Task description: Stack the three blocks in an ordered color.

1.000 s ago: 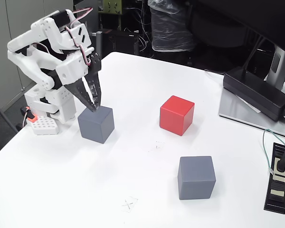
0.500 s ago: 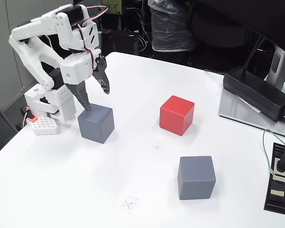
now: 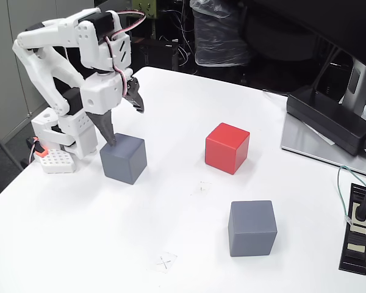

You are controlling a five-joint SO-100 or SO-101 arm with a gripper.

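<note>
Pincer (image 3: 124,125) agape above left grey block (image 3: 123,159), fingertips clear.

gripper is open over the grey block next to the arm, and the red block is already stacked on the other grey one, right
Not quite. The fixed view shows the gripper open over the grey block by the arm, but the red block sits on the table, apart from the other grey block. Nothing is stacked yet.
</note>
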